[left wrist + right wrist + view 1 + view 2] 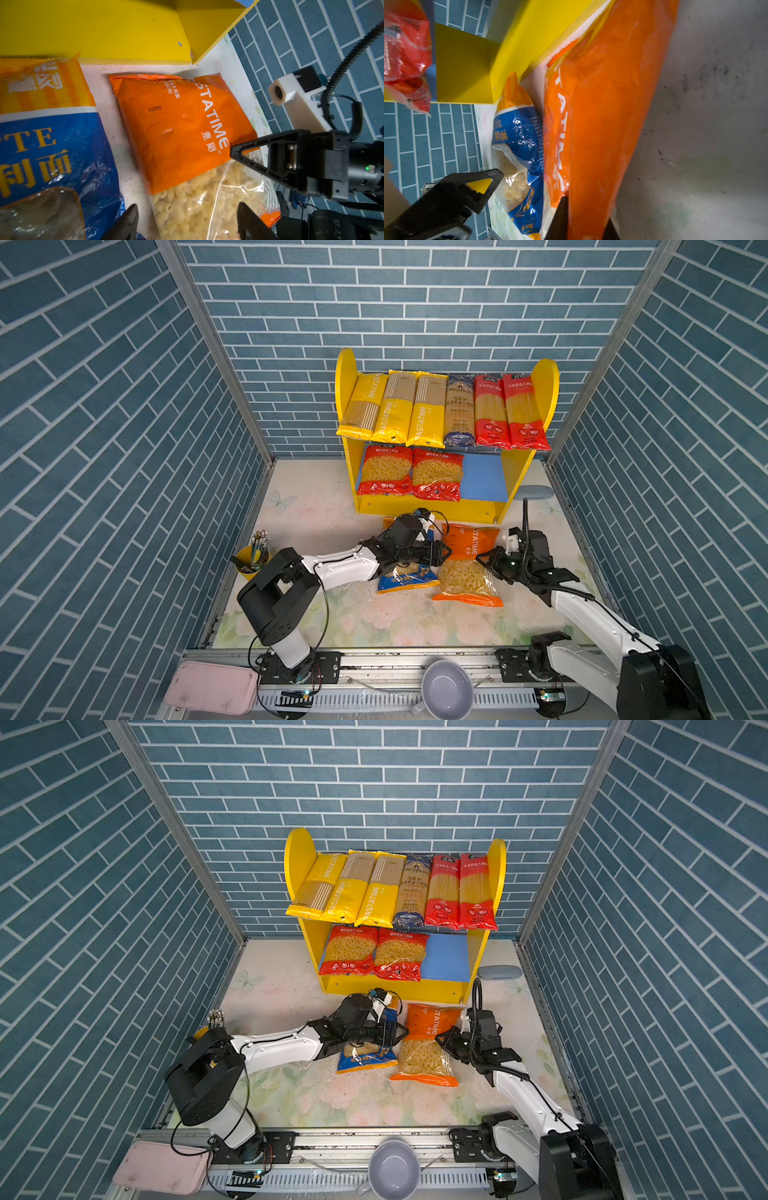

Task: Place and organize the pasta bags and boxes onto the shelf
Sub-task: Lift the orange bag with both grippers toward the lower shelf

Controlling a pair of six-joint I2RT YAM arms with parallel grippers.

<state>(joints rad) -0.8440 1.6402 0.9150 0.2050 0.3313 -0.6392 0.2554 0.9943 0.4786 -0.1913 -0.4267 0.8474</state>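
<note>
An orange PASTATIME macaroni bag (469, 568) (428, 1044) lies on the table in front of the shelf (345, 377). My right gripper (586, 224) is shut on its right edge, also seen in a top view (484, 562). My left gripper (189, 224) (442, 551) stands open over the bag's clear part (187, 207), one finger (128, 224) down beside the blue bag (52, 155) (407, 578), which lies partly under the left arm. The upper shelf board bears several long packs (415, 410). Two red bags (386, 472) lie on the lower blue board (484, 477).
A yellow cup of pens (253, 558) stands at the table's left edge. A grey-blue case (536, 491) lies right of the shelf. A pink case (212, 686) and a grey bowl (446, 689) sit on the front rail. Brick-patterned walls close in three sides.
</note>
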